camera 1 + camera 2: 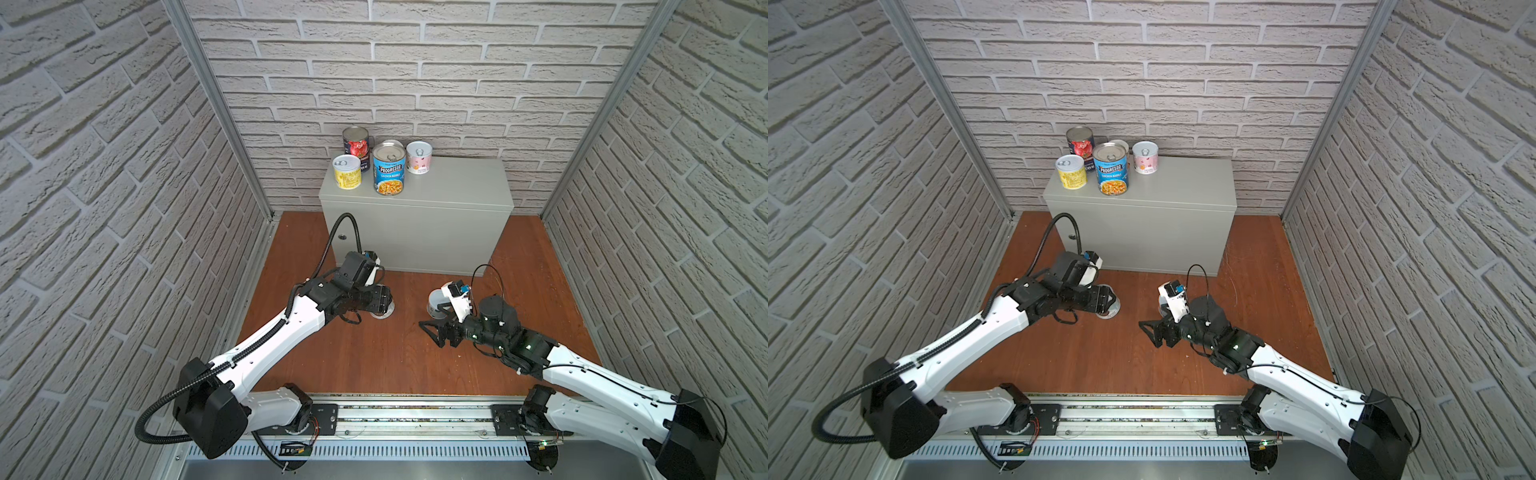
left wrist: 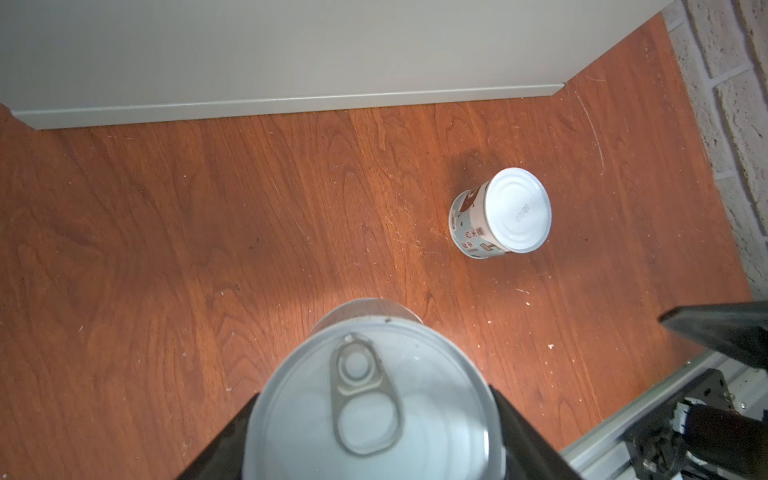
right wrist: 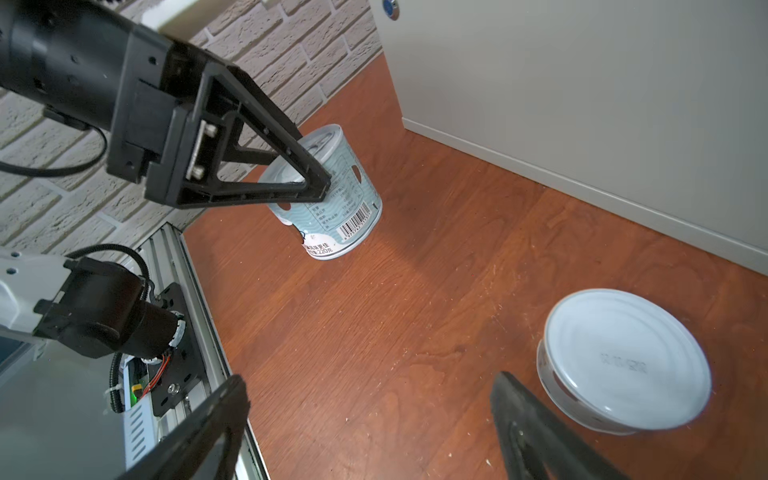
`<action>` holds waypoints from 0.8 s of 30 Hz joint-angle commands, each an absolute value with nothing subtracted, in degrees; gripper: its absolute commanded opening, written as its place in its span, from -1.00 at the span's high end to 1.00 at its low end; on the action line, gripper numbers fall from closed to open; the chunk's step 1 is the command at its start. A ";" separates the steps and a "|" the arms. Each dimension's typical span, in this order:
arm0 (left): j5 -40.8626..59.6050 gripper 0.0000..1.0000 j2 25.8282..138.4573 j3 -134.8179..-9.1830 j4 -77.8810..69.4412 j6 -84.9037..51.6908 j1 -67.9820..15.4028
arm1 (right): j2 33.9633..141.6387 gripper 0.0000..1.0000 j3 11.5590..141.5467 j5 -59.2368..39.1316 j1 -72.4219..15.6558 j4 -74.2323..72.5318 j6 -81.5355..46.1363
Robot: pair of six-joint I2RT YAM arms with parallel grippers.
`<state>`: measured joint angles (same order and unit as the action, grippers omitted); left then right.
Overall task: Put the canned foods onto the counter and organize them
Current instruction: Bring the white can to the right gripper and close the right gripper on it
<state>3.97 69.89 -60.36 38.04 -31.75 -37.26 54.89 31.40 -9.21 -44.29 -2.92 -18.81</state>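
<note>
One can on floor, one in the air: teal can held up inside left claw; flipped can standing bottom-up just beside one finger of right claw, outside its gap.
Left claw: clenching on teal can, fingers pressing both flanks of the side wall; can's base looking to be clear of floor.
Right claw: hanging released, jaws wide, nothing between.
Handling: rigid tins, not crushing; probably full, so fairly heavy for their size; glossy labels likely slipping under a weak pinch.
Hold point: gripping across the round wall near mid-height looking safest; rim and pull-tab offering nothing; both cans short and wide, filling much of a claw's span.
Table: grey box rising ahead of both claws, top sitting well above them; front wall blocking a straight push, so lifting over the edge seems needed.
Already up: five cans crowding the top ahead of left claw: Progresso can, tomato can, yellow can, pink can, hidden can peeking from behind Progresso can.
Free room: bare top lying ahead of right claw.
Risk: arms working near each other; tall cans possibly tipping on set-down.
</note>
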 commanded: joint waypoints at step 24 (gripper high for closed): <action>15.11 0.11 59.11 -64.04 44.79 -38.46 -37.44 | 65.78 -0.83 36.09 -5.09 -56.66 -21.18 -10.64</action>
